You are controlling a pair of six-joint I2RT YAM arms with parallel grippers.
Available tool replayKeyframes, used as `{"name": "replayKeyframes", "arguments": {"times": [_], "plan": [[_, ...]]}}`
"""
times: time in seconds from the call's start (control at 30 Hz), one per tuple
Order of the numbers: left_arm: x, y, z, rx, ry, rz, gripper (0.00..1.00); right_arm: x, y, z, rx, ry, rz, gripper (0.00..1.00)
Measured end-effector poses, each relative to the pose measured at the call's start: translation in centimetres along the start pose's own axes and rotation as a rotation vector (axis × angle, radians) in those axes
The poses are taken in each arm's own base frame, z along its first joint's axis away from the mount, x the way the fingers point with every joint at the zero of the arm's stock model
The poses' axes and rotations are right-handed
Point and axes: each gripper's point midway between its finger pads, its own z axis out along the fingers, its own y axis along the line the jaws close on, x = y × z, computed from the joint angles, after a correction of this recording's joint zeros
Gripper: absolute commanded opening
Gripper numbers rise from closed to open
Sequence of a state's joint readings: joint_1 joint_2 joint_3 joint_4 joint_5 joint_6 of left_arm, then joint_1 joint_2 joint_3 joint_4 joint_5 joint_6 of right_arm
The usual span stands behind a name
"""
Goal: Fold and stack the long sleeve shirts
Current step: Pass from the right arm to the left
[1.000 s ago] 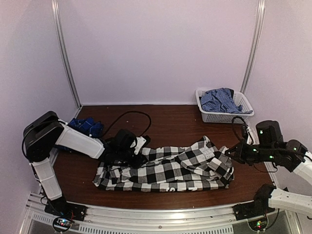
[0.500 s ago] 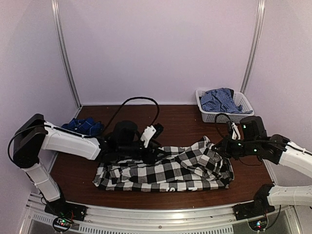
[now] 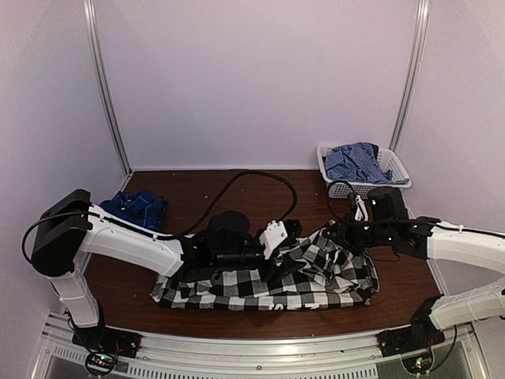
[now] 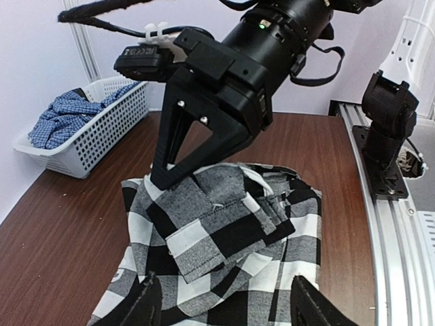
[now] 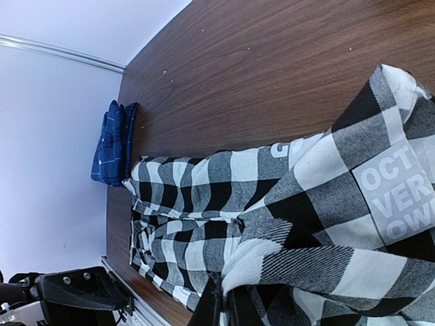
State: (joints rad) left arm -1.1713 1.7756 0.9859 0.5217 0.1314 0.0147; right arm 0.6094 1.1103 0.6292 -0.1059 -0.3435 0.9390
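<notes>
Across the near half of the worktop [image 3: 205, 189], seen from above, the black-and-white checked shirt [image 3: 316, 276] lies spread and rumpled. The left pincer [image 3: 290, 229] hangs over its far edge, and the right pincer [image 3: 335, 234] meets the cloth at its raised right end. A dark blue plaid shirt [image 3: 138, 207] sits folded at the left edge. A basket [image 3: 339, 188] of blue checked cloth [image 3: 355, 162] stands at the far right.

From the left wrist, the left pincer [image 4: 228, 309] stands wide apart above the shirt [image 4: 224, 251], with nothing between its fingers. The right pincer [image 4: 164, 182] has its tips closed on a fold.

From the right wrist, the right pincer [image 5: 223, 309] pinches a fold of the shirt [image 5: 306, 204], whose white lettering shows.
</notes>
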Motion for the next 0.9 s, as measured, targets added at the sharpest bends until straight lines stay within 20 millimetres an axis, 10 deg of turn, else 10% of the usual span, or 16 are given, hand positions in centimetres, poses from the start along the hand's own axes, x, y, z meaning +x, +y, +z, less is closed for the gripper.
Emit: {"name": "replayKeyframes", "arguments": {"times": [0.9], "plan": [[2.6, 0.1, 6.2, -0.243, 0.008, 0.252, 0.92, -0.5, 2.5, 2.1, -0.139, 0.017, 0.045, 0.08]]}}
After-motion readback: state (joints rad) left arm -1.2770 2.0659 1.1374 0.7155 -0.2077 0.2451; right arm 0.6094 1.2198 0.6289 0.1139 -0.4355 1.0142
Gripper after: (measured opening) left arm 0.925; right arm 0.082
